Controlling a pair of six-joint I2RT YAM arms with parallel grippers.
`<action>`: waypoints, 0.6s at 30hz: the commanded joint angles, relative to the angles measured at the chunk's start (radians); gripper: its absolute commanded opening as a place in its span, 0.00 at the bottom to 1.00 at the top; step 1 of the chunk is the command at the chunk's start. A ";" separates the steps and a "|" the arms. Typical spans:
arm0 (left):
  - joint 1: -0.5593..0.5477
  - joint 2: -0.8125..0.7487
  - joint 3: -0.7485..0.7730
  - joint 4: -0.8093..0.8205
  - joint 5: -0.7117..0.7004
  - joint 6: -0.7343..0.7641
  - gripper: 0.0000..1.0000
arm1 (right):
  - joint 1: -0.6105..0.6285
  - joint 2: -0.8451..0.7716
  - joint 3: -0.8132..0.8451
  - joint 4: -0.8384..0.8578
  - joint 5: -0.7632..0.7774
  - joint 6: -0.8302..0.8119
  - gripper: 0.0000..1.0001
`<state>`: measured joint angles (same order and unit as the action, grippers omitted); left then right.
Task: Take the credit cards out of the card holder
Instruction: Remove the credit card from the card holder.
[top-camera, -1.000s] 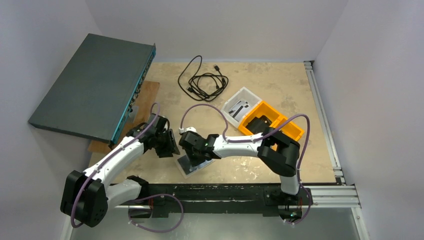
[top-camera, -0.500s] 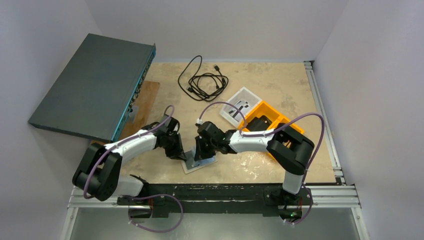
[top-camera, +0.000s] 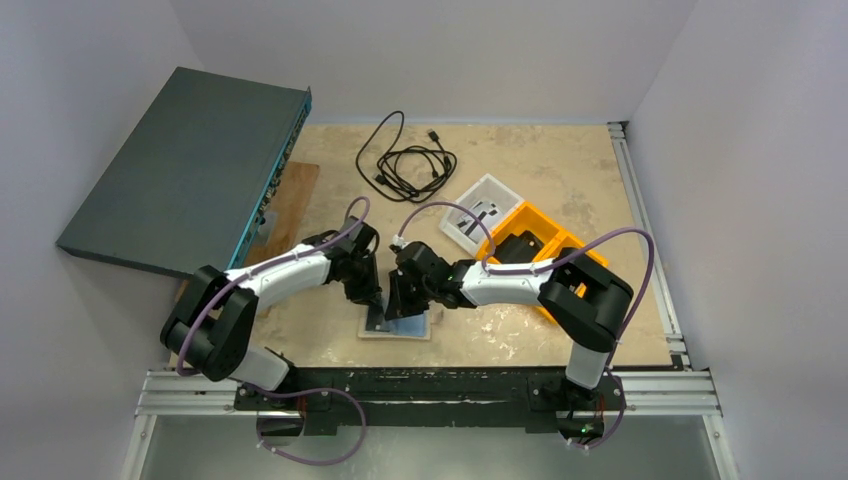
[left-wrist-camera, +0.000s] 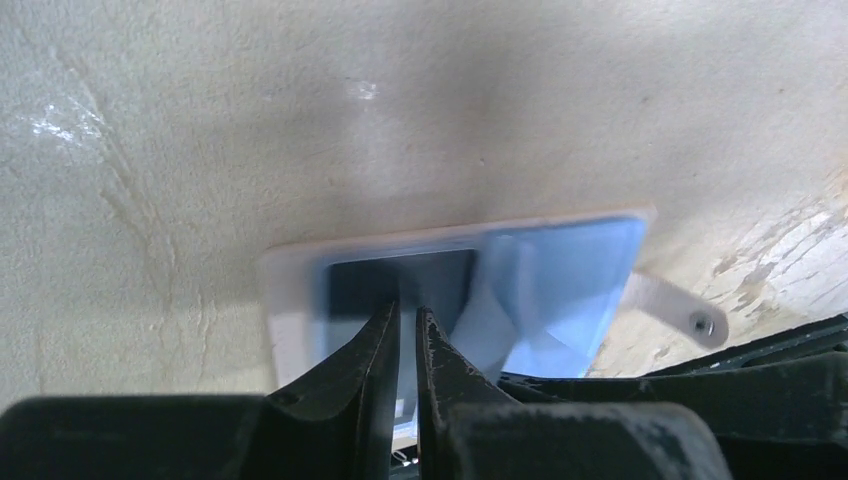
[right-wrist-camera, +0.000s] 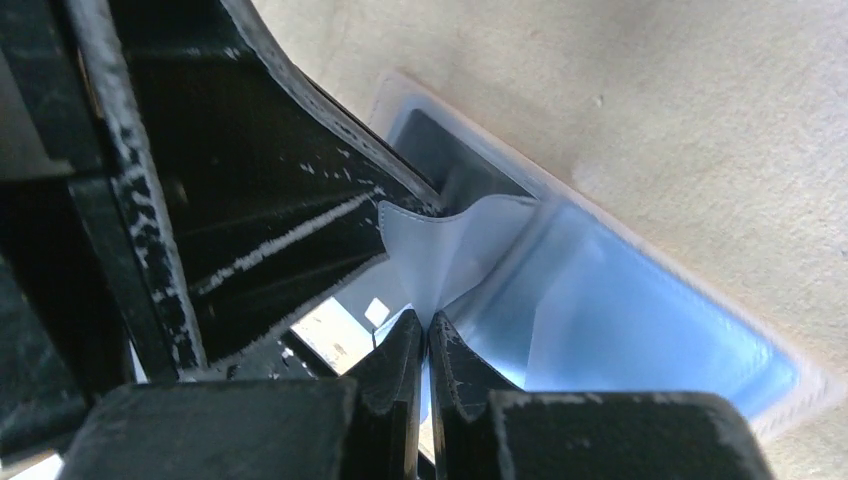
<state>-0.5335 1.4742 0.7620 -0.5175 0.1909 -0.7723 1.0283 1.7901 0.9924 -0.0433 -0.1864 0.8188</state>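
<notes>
The card holder (top-camera: 405, 328) lay opened flat on the beige tabletop (top-camera: 560, 170), its blue-grey inside facing up, and both of your arms met over its far edge. Your left gripper (left-wrist-camera: 403, 312) came down on the holder's left half. Its two fingers were drawn almost together with only a thin slit between them, and their tips rested at the edge of a dark card (left-wrist-camera: 440, 275) that sat in the pocket there. You could not tell from either wrist view whether those fingers had caught anything.

Your right gripper (right-wrist-camera: 428, 322) stood just beside the left one, over the holder's middle. Its fingers were pinched on a pale blue flap (right-wrist-camera: 440, 245) of the holder's lining, which was pulled up off the flat inside and curled towards the left gripper. The closure tab (left-wrist-camera: 675, 305), with its small snap, stuck out from one side of the holder and lay on the tabletop.

Away to the holder's right and farther back sat the orange bin (top-camera: 498, 238), with the white tray (top-camera: 465, 200) touching its far-left side. A coiled black cable (top-camera: 405, 160) lay well beyond the holder. A flat grey network switch (top-camera: 185, 170) lay far off to the holder's left and rear.
</notes>
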 joint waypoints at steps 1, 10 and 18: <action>-0.024 -0.032 0.065 -0.069 -0.082 0.026 0.12 | 0.000 -0.044 0.007 0.081 -0.007 0.018 0.03; -0.024 -0.040 0.062 -0.065 -0.079 0.026 0.14 | -0.011 -0.052 -0.024 0.111 -0.015 0.032 0.02; -0.026 0.013 0.038 0.019 -0.019 0.008 0.10 | -0.014 -0.063 -0.033 0.115 -0.011 0.028 0.08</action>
<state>-0.5568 1.4891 0.7963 -0.5610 0.1360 -0.7647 1.0195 1.7840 0.9562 0.0345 -0.1871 0.8452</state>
